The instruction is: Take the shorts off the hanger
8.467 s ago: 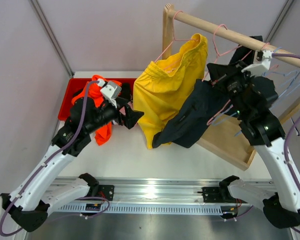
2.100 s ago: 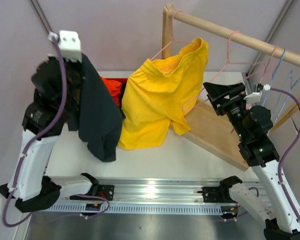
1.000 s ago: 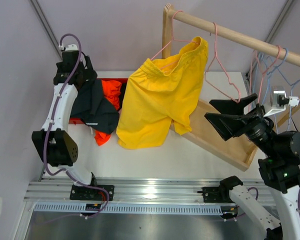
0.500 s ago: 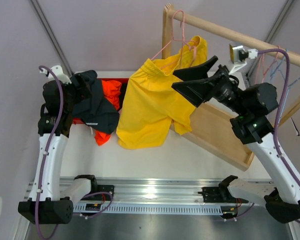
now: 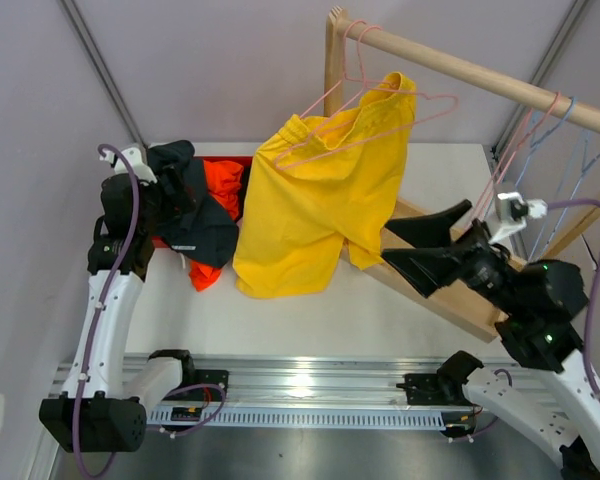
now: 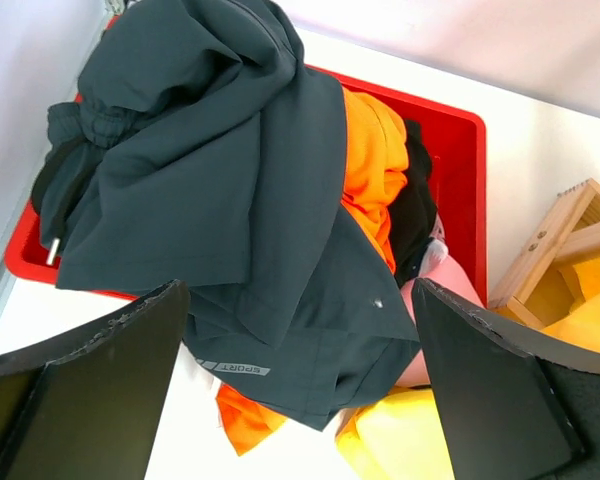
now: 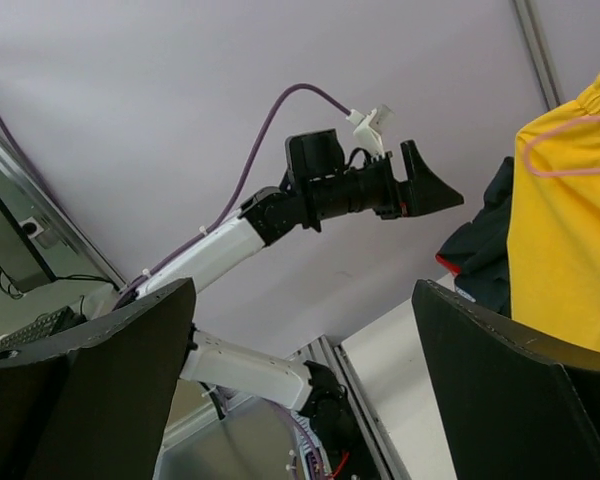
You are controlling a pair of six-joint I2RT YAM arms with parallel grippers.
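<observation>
Bright yellow shorts [image 5: 320,210] hang from a pink hanger [image 5: 365,120] hooked on the wooden rod [image 5: 480,75]. My right gripper [image 5: 395,250] is open and empty just right of the shorts' lower edge, pointing at them without touching. In the right wrist view the yellow shorts [image 7: 570,250] and the hanger [image 7: 570,150] show beyond the right gripper [image 7: 300,390]. Dark charcoal shorts [image 6: 210,170] lie over orange shorts [image 6: 370,160] and black fabric [image 6: 415,200] in the red bin [image 6: 460,150]. My left gripper [image 6: 295,400] hovers open above the pile, holding nothing.
Empty pink and blue hangers [image 5: 540,140] hang at the rod's right end. The rack's wooden base [image 5: 490,325] slants across the table under my right arm. The red bin [image 5: 230,163] stands at the back left, against the wall.
My right arm has moved toward the front from by the rod to beside the yellow shorts' hem. The pink hanger has swung out across the shorts' top. The left arm moved sideways and a little lower.
</observation>
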